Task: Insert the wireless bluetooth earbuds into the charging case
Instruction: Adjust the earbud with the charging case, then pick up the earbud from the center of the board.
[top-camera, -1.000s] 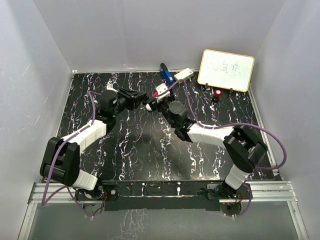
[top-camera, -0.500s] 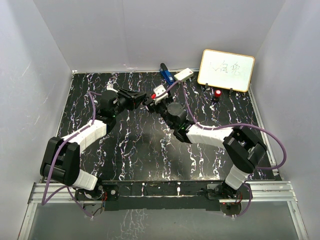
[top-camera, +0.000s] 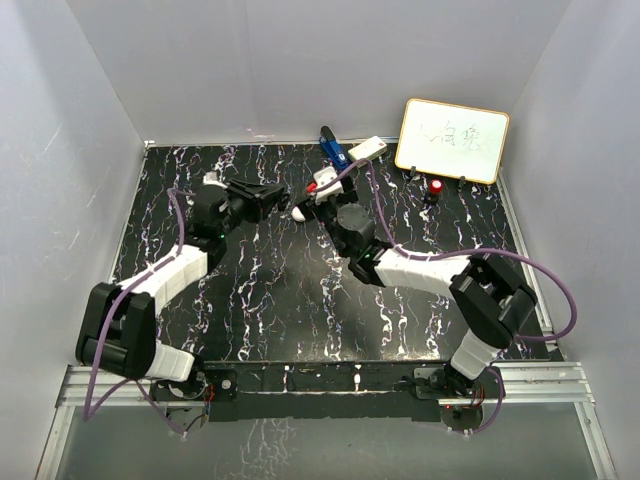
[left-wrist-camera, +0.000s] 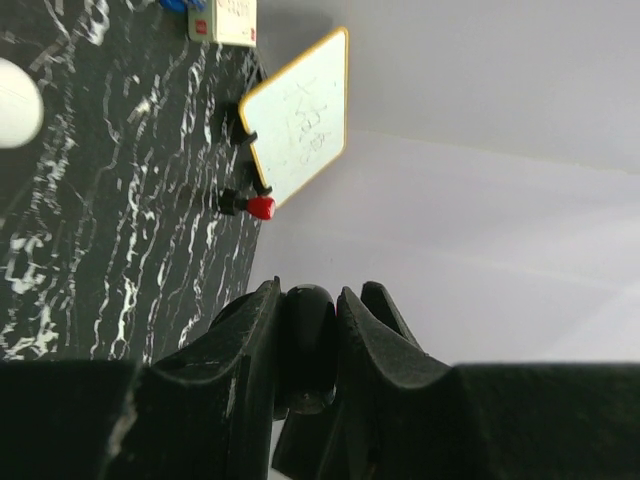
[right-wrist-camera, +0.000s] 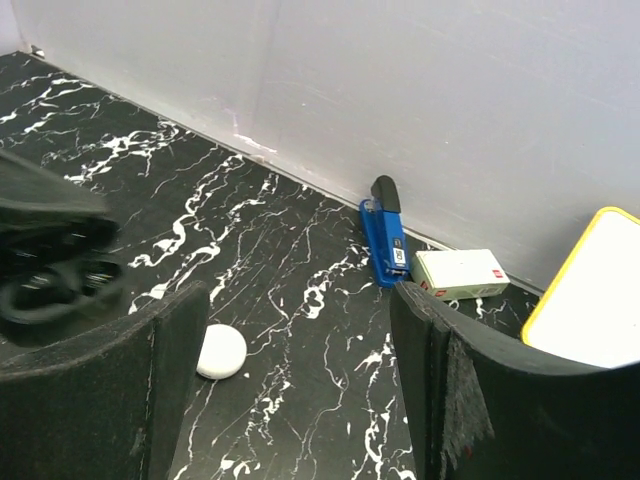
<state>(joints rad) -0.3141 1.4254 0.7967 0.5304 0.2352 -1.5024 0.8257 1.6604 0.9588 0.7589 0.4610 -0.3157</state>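
Observation:
The charging case (right-wrist-camera: 221, 351), a small round white puck, lies on the black marbled table just beside my right gripper's left finger (right-wrist-camera: 175, 360). It also shows in the top view (top-camera: 298, 213) and at the left edge of the left wrist view (left-wrist-camera: 15, 115). My right gripper (right-wrist-camera: 300, 295) is open and empty, high above the table. My left gripper (left-wrist-camera: 305, 295) is shut on a dark glossy rounded piece, the darker earbud (left-wrist-camera: 305, 345), and is held in the air left of the case (top-camera: 268, 196). The white earbud is out of view.
A blue stapler (right-wrist-camera: 385, 240) and a cream box (right-wrist-camera: 460, 273) lie by the back wall. A whiteboard (top-camera: 452, 139) stands at the back right, with a small red-topped object (top-camera: 436, 187) in front of it. The two grippers (top-camera: 312, 195) are close together.
My left gripper has drawn back a little to the left, still shut on the dark earbud. My right gripper has shifted slightly, and the white case shows again between the two.

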